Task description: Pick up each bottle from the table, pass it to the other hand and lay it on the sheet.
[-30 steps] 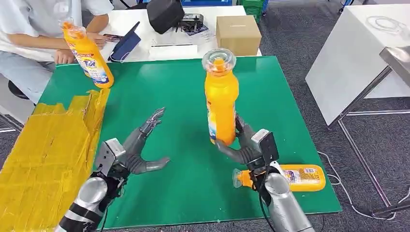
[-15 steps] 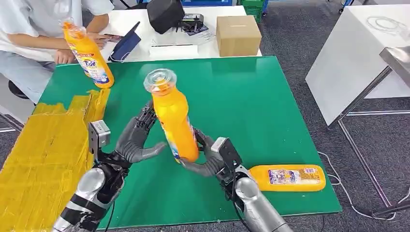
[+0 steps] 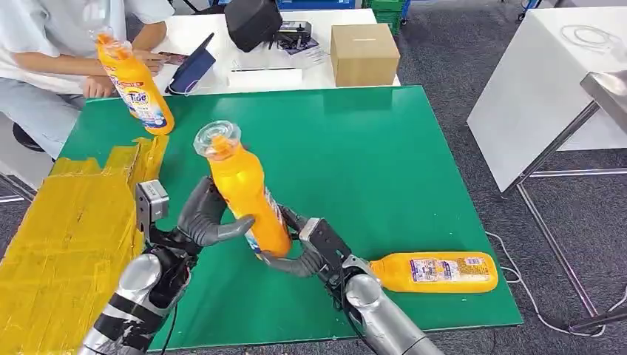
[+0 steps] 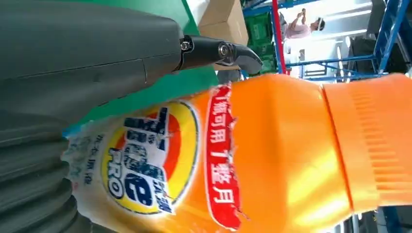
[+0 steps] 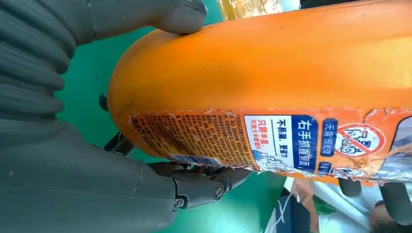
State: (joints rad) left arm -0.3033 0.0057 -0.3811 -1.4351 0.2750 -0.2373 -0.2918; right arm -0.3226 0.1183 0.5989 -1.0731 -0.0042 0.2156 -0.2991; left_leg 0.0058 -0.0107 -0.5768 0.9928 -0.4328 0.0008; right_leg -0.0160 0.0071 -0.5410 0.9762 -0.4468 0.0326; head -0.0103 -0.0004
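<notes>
An orange detergent bottle [image 3: 250, 203] with a clear cap stands tilted above the green table [image 3: 384, 163], between both hands. My right hand [image 3: 297, 250] grips its base from the right, thumb pressed on the bottle [image 5: 272, 73]. My left hand [image 3: 209, 219] is open around its middle from the left, thumb across the front; the label [image 4: 150, 160] lies against its palm [image 4: 73, 73]. A second orange bottle [image 3: 436, 272] lies on its side near the table's front right. A third bottle [image 3: 137, 85] stands at the far left corner. The yellow sheet [image 3: 70, 229] covers the table's left side.
A person [image 3: 52, 52] sits at the far left behind the standing bottle. On the white table behind are a cardboard box [image 3: 364, 52], a black bag [image 3: 251, 22] and a dark blue folder [image 3: 191, 70]. Another white table [image 3: 540, 89] stands to the right.
My right hand has carried the upright bottle leftward from mid-table to my left hand. The left hand, open a second ago, is still open around the bottle.
</notes>
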